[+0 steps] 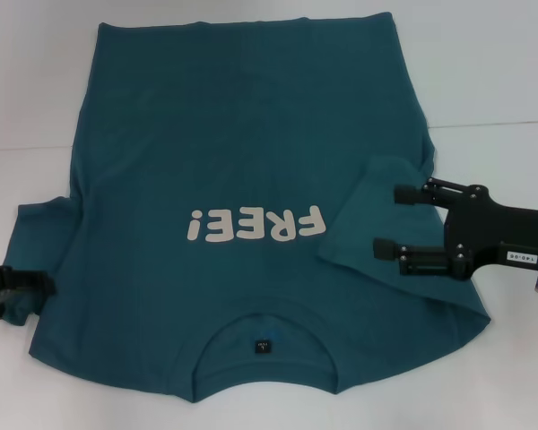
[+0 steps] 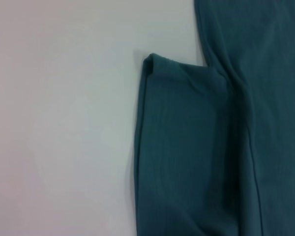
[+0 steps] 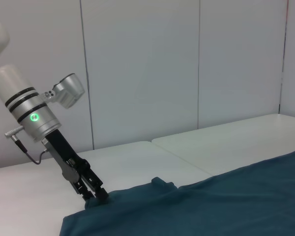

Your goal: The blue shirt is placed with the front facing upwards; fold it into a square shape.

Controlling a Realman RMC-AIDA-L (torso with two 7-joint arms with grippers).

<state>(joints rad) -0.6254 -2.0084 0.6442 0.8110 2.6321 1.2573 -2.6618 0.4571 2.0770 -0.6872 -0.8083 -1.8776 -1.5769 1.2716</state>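
Note:
The blue shirt (image 1: 233, 152) lies flat on the white table (image 1: 484, 72), chest up, with white "FREE!" lettering (image 1: 255, 224) and its collar label (image 1: 264, 343) on the near side. Its right-hand sleeve (image 1: 368, 224) is folded inward over the body. My right gripper (image 1: 394, 220) hovers open well above that folded sleeve, holding nothing. My left gripper (image 1: 13, 285) is at the outer edge of the other sleeve (image 1: 40, 242). The right wrist view shows its tip (image 3: 94, 195) touching that sleeve's corner (image 3: 160, 184). The left wrist view shows this sleeve (image 2: 187, 147), lying flat beside the shirt's body.
A seam (image 1: 493, 124) between two white tabletops runs across behind the shirt's middle. Bare table (image 2: 64, 123) lies beside the left sleeve and to the far right. A pale panelled wall (image 3: 187, 64) stands beyond the table.

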